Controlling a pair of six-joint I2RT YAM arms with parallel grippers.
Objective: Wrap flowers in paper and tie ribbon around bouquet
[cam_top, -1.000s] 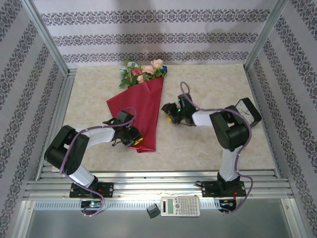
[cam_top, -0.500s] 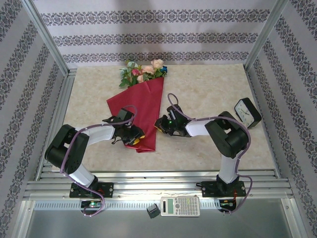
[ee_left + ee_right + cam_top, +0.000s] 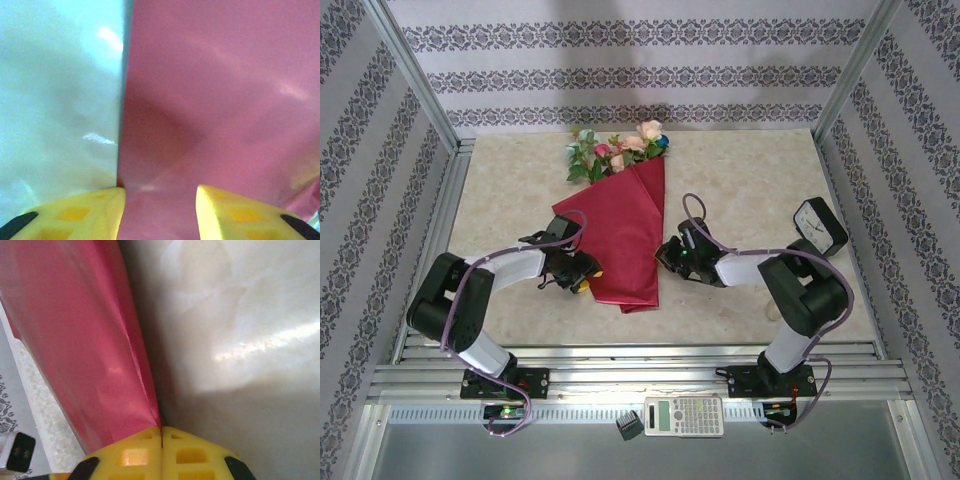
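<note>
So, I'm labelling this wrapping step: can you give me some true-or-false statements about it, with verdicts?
The right tool is shut on the edge of the paper. True.
The left tool is clamped shut. False: it stands open at the paper's opposite edge.
The flowers stick out at the paper's far end. True.
The calculator lies on the paper. False: it lies on the metal ledge at the near edge.
</note>
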